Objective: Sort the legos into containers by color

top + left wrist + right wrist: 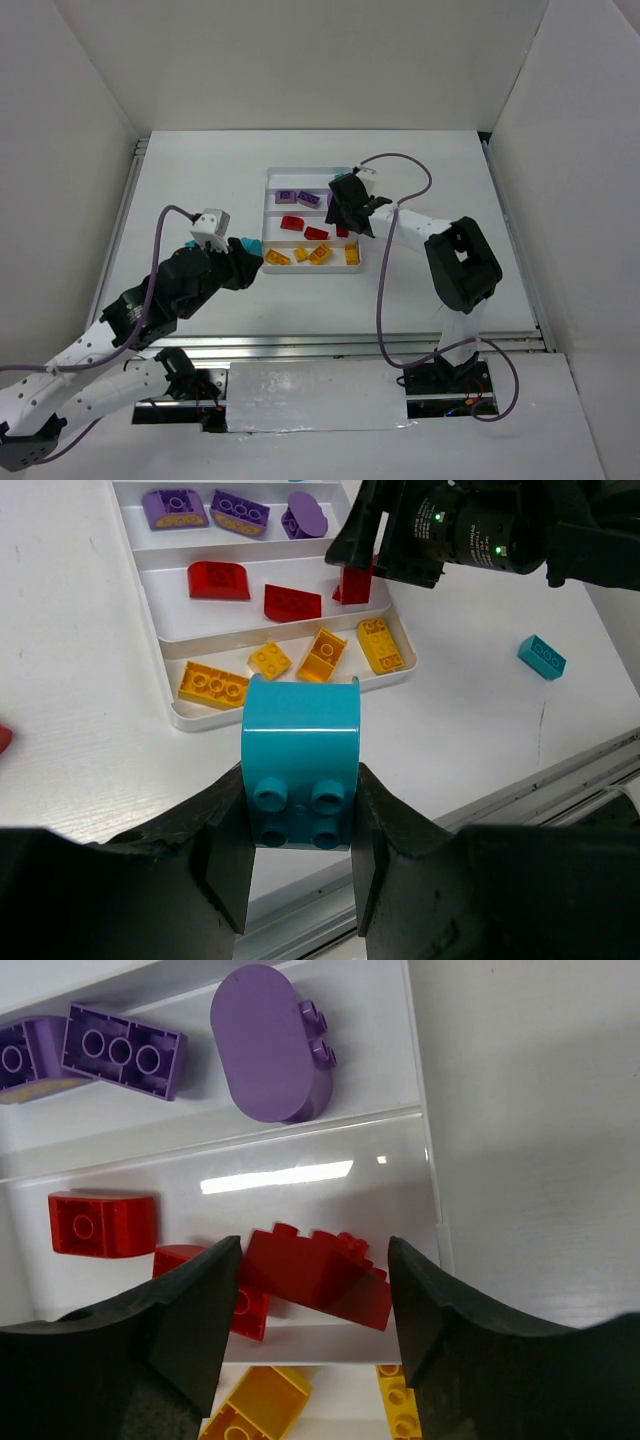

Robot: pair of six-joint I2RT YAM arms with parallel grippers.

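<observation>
The white tray (268, 176) lies mid-table with its containers side by side. Purple legos (270, 1040) fill one container, red legos (100, 1223) the one beside it, yellow-orange legos (212, 683) the nearest. My left gripper (300, 830) is shut on a teal lego (300, 750), held above the table just short of the tray's near left corner. My right gripper (313, 1290) hangs open over the red container. A red lego (320, 1275) lies tilted between its fingers, with a gap to the right finger.
A second teal lego (541, 657) lies on the table to the right of the tray. A red scrap (3, 738) shows at the left edge of the left wrist view. White walls enclose the table on three sides.
</observation>
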